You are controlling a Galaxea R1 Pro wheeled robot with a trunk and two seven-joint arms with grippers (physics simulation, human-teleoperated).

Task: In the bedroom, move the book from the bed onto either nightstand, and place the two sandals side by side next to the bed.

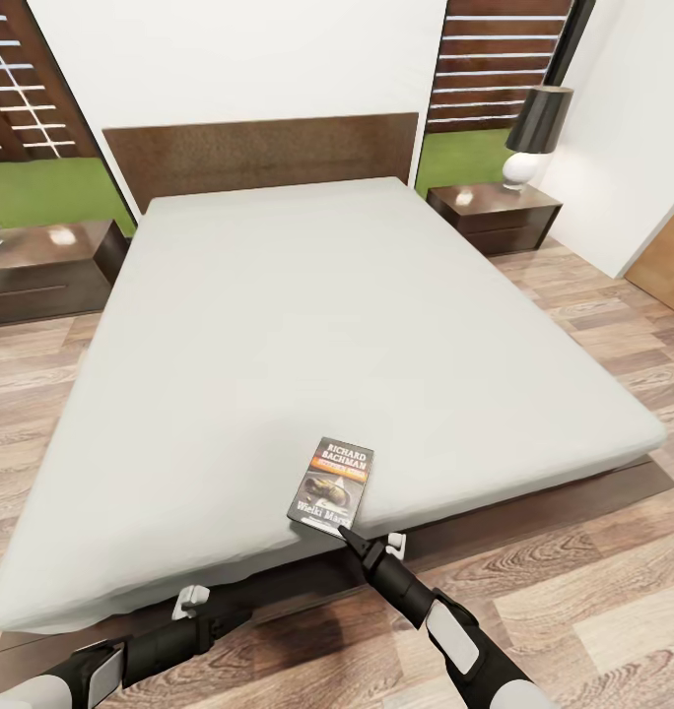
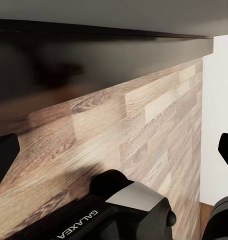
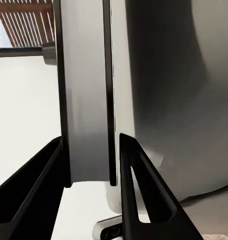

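- The bed (image 1: 307,325) fills the middle of the bedroom, its pale mattress bare except for the book (image 1: 332,484), which lies flat at the near edge, slightly right of centre, cover up.
- The right gripper (image 1: 343,533) reaches up from the near right; its dark tip sits at the book's near edge. In the right wrist view the two fingers (image 3: 139,200) stand on either side of the book's thin edge (image 3: 86,100), one to each face, so the claw is clamped on the book or very nearly so.
- The left gripper (image 1: 194,599) sits low at the near left, by the bed's dark frame. In the left wrist view its fingertips (image 2: 4,155) stand wide apart, with nothing between them but wood-plank floor (image 2: 124,130).
- A nightstand (image 1: 495,212) stands at the far right of the bed, carrying a lamp (image 1: 534,133) with a dark shade.
- Another nightstand (image 1: 46,266) stands at the far left.
- The dark headboard (image 1: 263,148) backs onto a white wall.
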